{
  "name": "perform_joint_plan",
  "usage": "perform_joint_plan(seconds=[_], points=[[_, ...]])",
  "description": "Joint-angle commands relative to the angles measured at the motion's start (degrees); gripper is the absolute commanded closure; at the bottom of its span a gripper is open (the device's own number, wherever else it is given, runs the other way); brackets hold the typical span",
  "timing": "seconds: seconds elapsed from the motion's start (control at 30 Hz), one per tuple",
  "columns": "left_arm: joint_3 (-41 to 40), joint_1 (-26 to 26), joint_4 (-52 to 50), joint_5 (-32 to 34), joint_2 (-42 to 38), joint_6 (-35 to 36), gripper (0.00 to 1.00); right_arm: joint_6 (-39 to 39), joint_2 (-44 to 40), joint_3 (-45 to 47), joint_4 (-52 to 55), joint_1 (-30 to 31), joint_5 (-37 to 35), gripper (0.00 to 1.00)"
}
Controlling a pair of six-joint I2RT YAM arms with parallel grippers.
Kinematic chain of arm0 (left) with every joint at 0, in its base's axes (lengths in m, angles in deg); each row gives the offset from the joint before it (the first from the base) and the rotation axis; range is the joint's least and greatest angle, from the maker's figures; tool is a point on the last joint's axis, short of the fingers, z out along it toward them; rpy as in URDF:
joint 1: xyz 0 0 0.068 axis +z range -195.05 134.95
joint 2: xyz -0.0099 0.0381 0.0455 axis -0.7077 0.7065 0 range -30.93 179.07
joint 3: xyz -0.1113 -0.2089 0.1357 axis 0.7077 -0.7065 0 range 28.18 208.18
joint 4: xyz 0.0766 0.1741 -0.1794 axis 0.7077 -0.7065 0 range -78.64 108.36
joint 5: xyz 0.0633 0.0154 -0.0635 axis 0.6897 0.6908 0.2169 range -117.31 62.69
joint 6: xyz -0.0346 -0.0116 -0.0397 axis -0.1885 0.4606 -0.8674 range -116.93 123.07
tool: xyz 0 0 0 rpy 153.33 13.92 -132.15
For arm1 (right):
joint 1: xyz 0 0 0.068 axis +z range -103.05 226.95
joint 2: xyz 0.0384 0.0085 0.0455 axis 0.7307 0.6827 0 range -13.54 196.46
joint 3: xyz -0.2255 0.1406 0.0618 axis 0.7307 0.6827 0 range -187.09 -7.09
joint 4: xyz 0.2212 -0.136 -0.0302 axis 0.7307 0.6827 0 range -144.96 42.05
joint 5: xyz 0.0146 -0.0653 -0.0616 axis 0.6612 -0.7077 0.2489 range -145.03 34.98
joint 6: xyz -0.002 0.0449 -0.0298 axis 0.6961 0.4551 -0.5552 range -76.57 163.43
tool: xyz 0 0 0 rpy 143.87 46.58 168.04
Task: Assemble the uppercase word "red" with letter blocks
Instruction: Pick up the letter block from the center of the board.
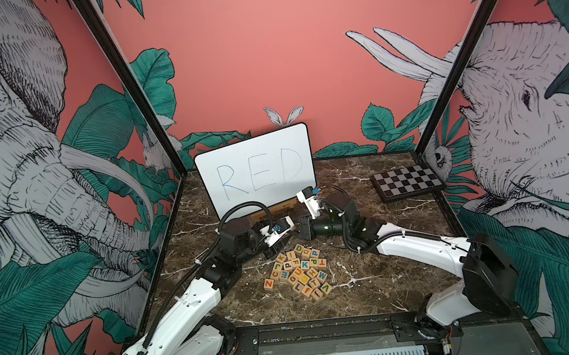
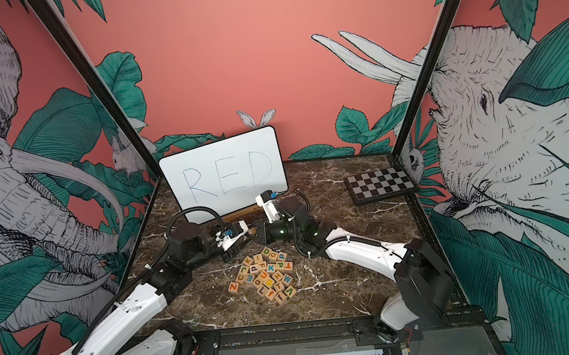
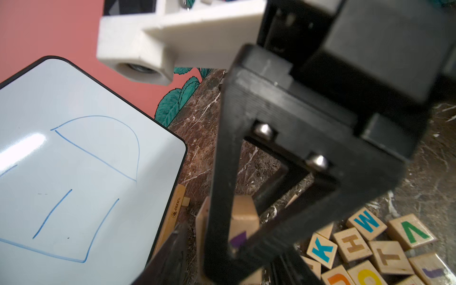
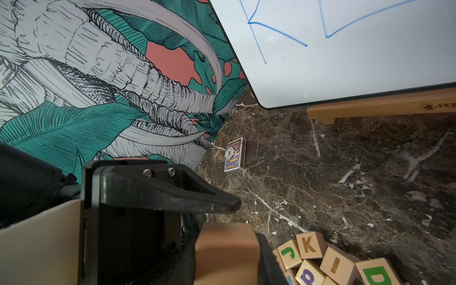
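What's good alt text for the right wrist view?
Right gripper shut on a pale wooden block close to the camera, with another black gripper finger alongside. Beyond, loose letter blocks showing K, I and D lie on a dark marble table, with a small card box and a whiteboard with blue handwriting on a wooden stand.

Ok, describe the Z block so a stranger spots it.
Before the whiteboard reading RED, letter blocks lie heaped on the table. The Z block sits at the heap's near corner on the left arm's side. It is outermost there, showing a red-orange Z.
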Motion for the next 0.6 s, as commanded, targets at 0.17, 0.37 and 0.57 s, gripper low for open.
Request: perform_joint_plan(seconds=[0.17, 0.37, 0.57], points=[[-0.3, -0.3, 1.5, -1.7, -0.2, 2.4, 0.7, 4.2, -0.6, 0.2, -4.4, 0.3, 0.8, 0.81], [0.6, -0.3, -0.1, 0.5, 0.3, 2.9, 0.89, 3.6, -2.8, 2.1, -4.6, 0.0, -0.3, 0.45], [5.8, 0.7, -12.9, 9.2, 6.4, 8.8, 0.9, -0.5, -10.5, 7.7, 4.4, -3.7, -10.4, 0.11]])
